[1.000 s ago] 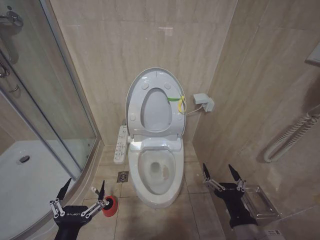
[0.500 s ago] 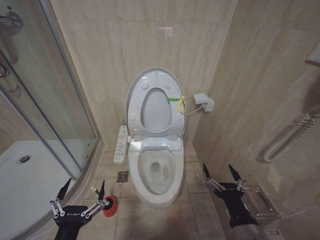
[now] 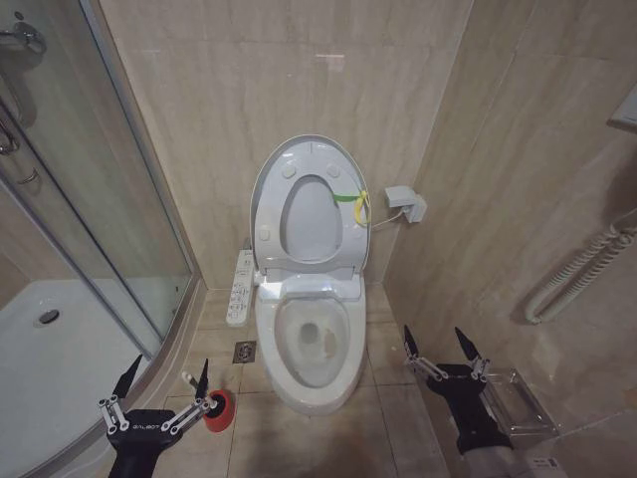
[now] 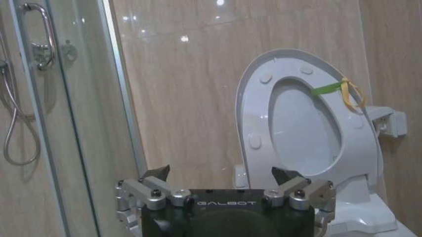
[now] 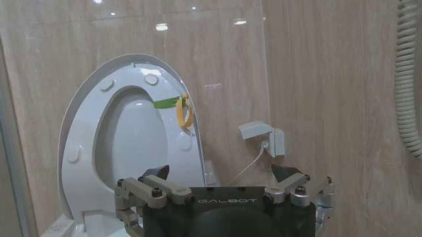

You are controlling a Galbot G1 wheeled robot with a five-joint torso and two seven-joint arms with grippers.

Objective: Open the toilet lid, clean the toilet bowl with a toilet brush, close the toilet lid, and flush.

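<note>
The large glossy white oval plastic toilet lid (image 3: 308,204) stands upright against the beige tiled wall (image 3: 249,90), its yellow-green strap (image 3: 350,201) at 3 o'clock on its rim. At 6 o'clock from it lies the white elongated ceramic toilet bowl (image 3: 311,349), uncovered, with the narrow white button panel (image 3: 240,287) at its 10 o'clock. The left gripper (image 3: 165,376) hovers at the bowl's 8 o'clock, its 2 fingers apart, grasping nothing; the small toilet brush (image 3: 189,379) with a white handle stands in its round red cup holder (image 3: 219,409) just beside that gripper. The right gripper (image 3: 438,345) hangs at the bowl's 3 o'clock, fingers apart and empty.
</note>
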